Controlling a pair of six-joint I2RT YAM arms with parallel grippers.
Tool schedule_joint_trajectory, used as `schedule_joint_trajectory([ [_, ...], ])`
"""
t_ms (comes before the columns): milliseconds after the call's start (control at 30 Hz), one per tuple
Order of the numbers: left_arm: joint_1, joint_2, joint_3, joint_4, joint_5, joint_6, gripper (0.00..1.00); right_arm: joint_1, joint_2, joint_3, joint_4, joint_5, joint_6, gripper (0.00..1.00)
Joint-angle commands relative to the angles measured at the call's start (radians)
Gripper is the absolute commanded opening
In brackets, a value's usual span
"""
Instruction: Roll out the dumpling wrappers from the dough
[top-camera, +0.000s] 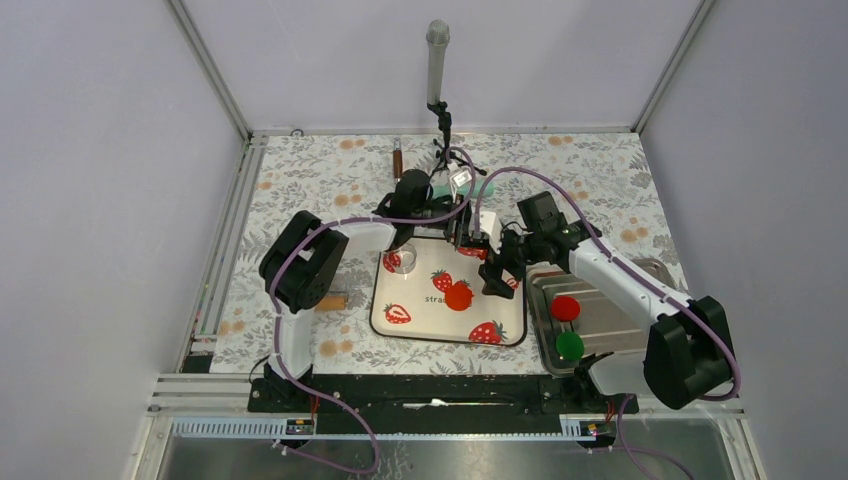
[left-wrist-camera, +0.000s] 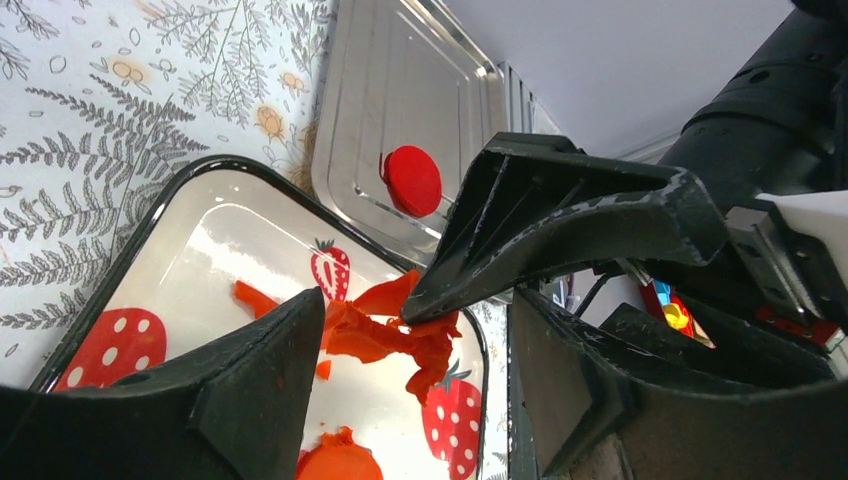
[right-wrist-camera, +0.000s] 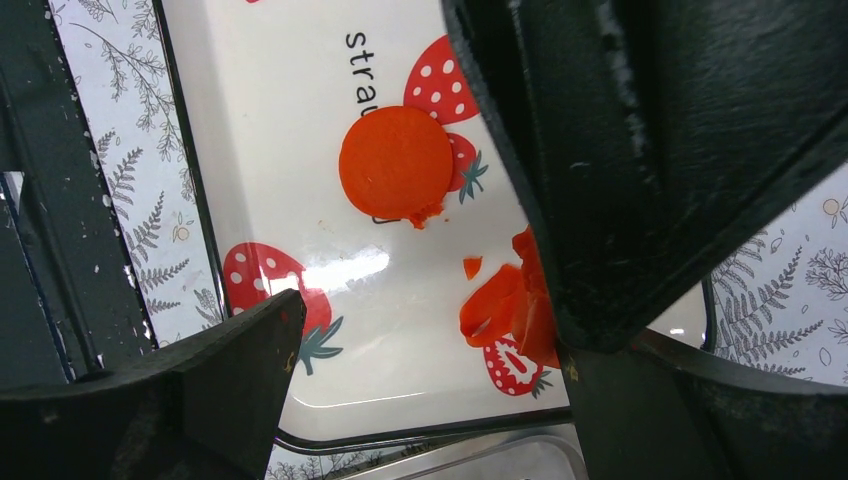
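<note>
From the top view, the strawberry tray (top-camera: 425, 318) sits mid-counter (top-camera: 300, 180). One dumpling wrapper (top-camera: 459, 295) lies flat near the tray's middle. The left gripper (top-camera: 468, 243) and right gripper (top-camera: 497, 278) crowd together over the tray's far right part.

At the left wrist, the left gripper (left-wrist-camera: 415, 330) has its jaws well apart and clamps nothing. The dough (left-wrist-camera: 400, 335), a ragged crumpled scrap, sticks to a fingertip of the other arm, held up above the tray.

At the right wrist, the right gripper (right-wrist-camera: 430, 320) is spread wide and empty. The dough (right-wrist-camera: 500, 310) sticks to one finger above the tray's corner, and the dumpling wrapper (right-wrist-camera: 396, 163) is toward the tray's middle.

The clay looks soft, light and tacky, and likely to tear or crease. The scrap is best pinched at its bunched folds, and the wrapper lifted gently by its edge.
</note>
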Motion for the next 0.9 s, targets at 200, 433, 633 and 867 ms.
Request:
schedule_joint_trajectory([
  [200,-0.027,-0.023,0.082,-0.197,-0.093,0.18,0.7,0.003,0.012,0.055,0.014,-0.015,0.022,1.0],
  [433,-0.038,0.032,0.151,-0.267,-0.194,0.148,0.68,0.003,0.001,0.057,0.015,-0.011,0.007,1.0],
  [633,-0.047,0.04,0.154,-0.384,-0.236,0.22,0.68,0.002,-0.008,0.064,0.014,0.002,0.0,1.0],
  [867,-0.056,0.048,0.136,-0.437,-0.277,0.252,0.67,0.003,-0.015,0.075,0.015,0.002,0.013,0.99],
])
